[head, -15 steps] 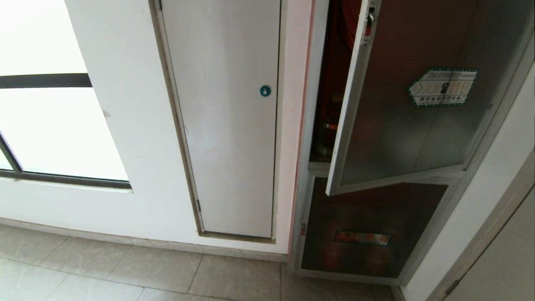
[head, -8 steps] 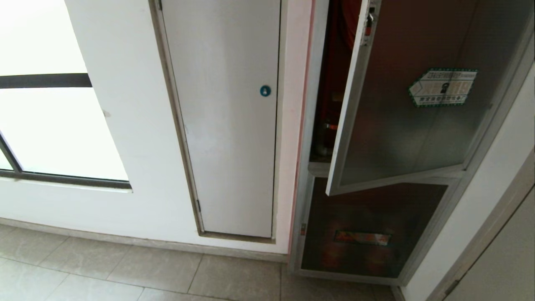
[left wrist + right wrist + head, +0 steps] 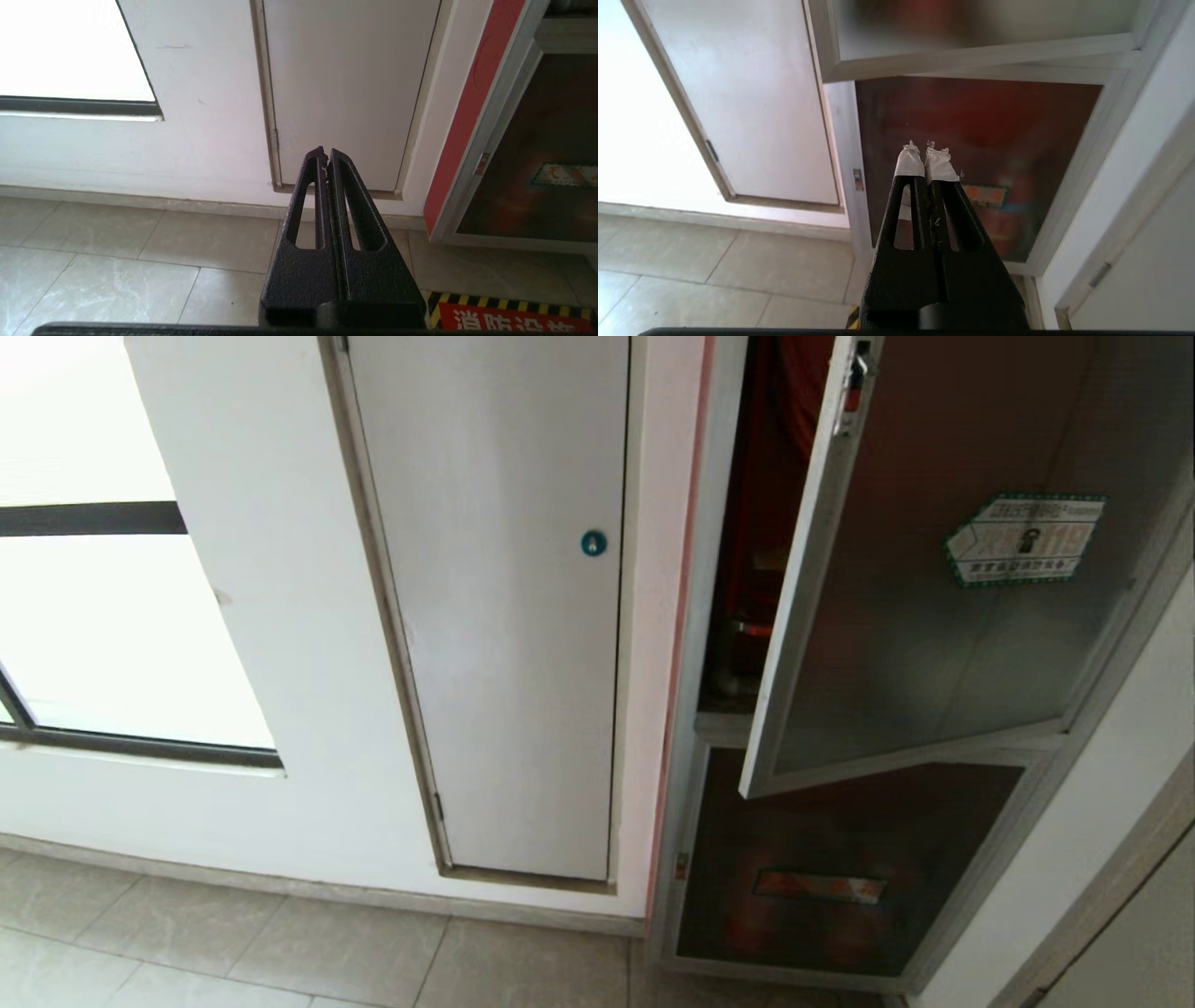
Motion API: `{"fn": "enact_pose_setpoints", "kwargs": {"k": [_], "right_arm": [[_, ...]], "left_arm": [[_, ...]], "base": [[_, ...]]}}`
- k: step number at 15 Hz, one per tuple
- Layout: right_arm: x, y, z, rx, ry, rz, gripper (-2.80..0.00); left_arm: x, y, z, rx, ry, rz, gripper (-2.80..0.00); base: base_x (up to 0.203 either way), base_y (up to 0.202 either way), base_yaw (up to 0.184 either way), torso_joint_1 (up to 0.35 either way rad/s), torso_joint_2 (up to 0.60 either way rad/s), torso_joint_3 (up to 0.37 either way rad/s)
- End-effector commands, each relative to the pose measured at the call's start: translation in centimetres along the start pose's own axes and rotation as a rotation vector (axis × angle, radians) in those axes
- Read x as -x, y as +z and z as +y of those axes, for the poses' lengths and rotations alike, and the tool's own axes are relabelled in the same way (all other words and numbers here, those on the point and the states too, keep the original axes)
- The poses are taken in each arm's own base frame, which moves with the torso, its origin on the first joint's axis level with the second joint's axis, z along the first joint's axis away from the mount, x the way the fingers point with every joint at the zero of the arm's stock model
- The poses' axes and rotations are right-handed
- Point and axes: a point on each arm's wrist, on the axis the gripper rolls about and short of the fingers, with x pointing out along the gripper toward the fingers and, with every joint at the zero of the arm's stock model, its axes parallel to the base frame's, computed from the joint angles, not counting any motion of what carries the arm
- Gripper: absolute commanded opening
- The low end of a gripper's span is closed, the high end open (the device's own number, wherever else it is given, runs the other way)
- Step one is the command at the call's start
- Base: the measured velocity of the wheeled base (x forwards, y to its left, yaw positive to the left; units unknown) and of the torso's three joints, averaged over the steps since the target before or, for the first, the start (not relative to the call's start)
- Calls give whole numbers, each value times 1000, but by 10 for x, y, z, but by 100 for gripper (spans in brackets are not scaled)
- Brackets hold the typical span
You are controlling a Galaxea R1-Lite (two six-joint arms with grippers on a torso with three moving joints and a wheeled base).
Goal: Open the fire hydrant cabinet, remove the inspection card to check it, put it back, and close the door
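The fire hydrant cabinet (image 3: pixel 695 728) stands at the right of the head view, its silver frame set in the wall. Its door (image 3: pixel 934 616), a dark tinted pane in an aluminium frame with a green-bordered hexagonal sticker (image 3: pixel 1025 539) and a small red latch tab (image 3: pixel 853 394), hangs partly ajar. Red interior (image 3: pixel 770 504) shows through the gap. The inspection card is hidden. My left gripper (image 3: pixel 326 153) is shut and empty, low above the floor. My right gripper (image 3: pixel 924 147), with white-taped tips, is shut and empty, facing the cabinet's lower pane (image 3: pixel 980 154).
A plain white door (image 3: pixel 504 616) with a round blue lock (image 3: pixel 593 542) stands left of the cabinet. A bright window (image 3: pixel 103 616) is further left. Tiled floor (image 3: pixel 280 952) runs along the wall. A red floor marking with a yellow-black border (image 3: pixel 509 315) lies near the cabinet. A white wall (image 3: pixel 1111 784) closes the right side.
The whole head view has shifted slightly, with the cabinet and door sitting a little further right and lower in the picture. The door's opening looks unchanged.
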Motion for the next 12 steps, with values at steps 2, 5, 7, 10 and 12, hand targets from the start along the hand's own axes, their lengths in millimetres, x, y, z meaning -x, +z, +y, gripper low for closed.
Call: {"fn": "enact_pose_setpoints", "kwargs": {"k": [2,5,7,10,12], "right_arm": [[0,-1,0,0,0,5,-280],[0,-1,0,0,0,4,-280],[0,-1,0,0,0,5,-280],[0,-1,0,0,0,5,-280],[0,-1,0,0,0,5,-280]], "left_arm": [[0,0,0,0,0,2,-280],[0,0,0,0,0,1,-280],[0,0,0,0,0,0,-280],[0,0,0,0,0,2,-280],[0,0,0,0,0,2,-280]], "base": [[195,0,0,0,3,2],[196,0,-1,5,-1,2],[195,0,0,1,1,1],[195,0,0,2,1,1],[192,0,-1,2,1,1]]}}
